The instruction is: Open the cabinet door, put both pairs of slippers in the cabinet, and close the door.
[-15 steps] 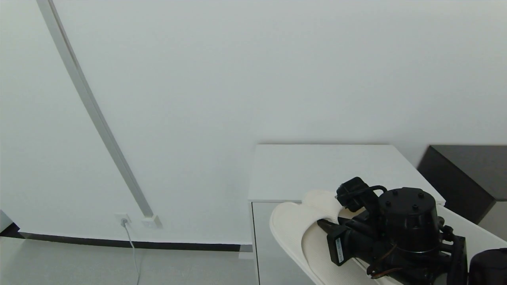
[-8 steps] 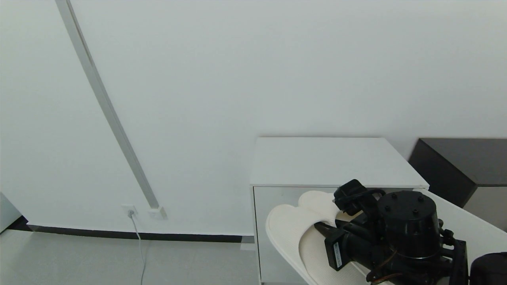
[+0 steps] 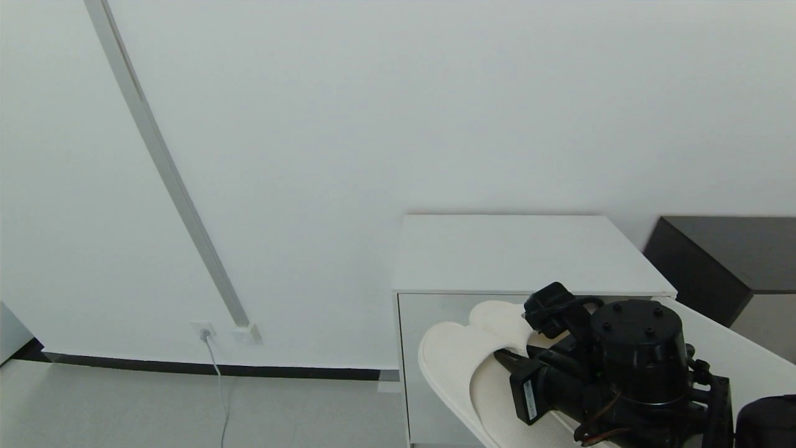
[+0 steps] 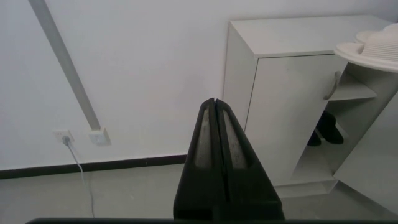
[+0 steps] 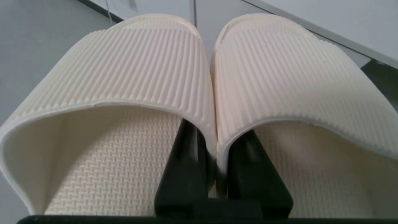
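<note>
A pair of cream ribbed slippers (image 5: 155, 93) hangs side by side in my right gripper (image 5: 214, 168), which is shut on their touching inner walls. In the head view the slippers (image 3: 451, 364) are held in front of the white cabinet (image 3: 522, 252), level with its top edge. The cabinet (image 4: 280, 112) has its right door (image 3: 740, 361) swung open, showing a shelf (image 4: 351, 93) and a dark pair of shoes (image 4: 326, 130) low inside. My left gripper (image 4: 215, 124) is shut on nothing, held out to the left of the cabinet, well above the floor.
A dark block of furniture (image 3: 727, 261) stands right of the cabinet. Left of it, the white wall carries a slanting grey cable channel (image 3: 168, 174), a socket (image 3: 204, 330) and a hanging cord. Open grey floor (image 3: 186, 410) lies left of the cabinet.
The head camera shifted a second ago, so the cabinet sits higher in view. In the last half second nothing has visibly moved; the right gripper keeps the slippers.
</note>
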Motion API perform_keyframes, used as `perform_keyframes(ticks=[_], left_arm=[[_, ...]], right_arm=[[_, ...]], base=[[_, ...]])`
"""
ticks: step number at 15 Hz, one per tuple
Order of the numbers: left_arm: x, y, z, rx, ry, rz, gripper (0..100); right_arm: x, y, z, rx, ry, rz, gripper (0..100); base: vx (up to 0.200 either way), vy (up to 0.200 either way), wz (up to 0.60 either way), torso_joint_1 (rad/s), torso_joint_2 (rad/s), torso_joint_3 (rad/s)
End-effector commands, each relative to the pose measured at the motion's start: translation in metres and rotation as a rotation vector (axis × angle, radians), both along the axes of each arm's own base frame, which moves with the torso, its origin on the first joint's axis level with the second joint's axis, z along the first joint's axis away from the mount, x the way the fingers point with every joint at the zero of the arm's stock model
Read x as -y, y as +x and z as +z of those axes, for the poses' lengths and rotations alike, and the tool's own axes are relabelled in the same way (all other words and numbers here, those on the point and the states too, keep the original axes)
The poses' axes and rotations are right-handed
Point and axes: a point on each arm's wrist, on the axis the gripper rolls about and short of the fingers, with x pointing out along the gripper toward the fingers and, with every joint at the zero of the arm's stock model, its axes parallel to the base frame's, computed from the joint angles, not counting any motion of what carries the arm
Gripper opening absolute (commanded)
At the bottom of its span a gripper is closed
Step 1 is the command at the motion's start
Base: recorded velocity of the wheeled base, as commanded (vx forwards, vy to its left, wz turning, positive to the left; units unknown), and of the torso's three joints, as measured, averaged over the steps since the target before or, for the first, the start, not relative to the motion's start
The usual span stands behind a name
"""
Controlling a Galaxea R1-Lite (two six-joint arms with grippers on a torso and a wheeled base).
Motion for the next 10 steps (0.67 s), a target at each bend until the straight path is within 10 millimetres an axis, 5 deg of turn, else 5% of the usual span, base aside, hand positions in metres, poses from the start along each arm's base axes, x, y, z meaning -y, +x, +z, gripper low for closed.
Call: perform_keyframes(ticks=[1,4,10], left_arm=[[0.0000,0.0001,0.0000,-0.001,0.000,0.000,0],[0.0000,0.0001,0.0000,-0.001,0.000,0.000,0],[0.0000,0.0001,0.0000,-0.001,0.001,0.000,0]], right_arm=[[-0.0001,0.0004,-0.0012,-0.003,-0.003,-0.002,0],[-0.0001,0.0004,-0.0012,-0.003,-0.003,-0.002,0],[0.0004,0.0006,-0.0016,-0.003,-0.005,-0.005,0]], base=[[0.000,0.000,0.00,0.000,0.00,0.000],[0.000,0.000,0.00,0.000,0.00,0.000],[0.000,-0.200,0.00,0.000,0.00,0.002]])
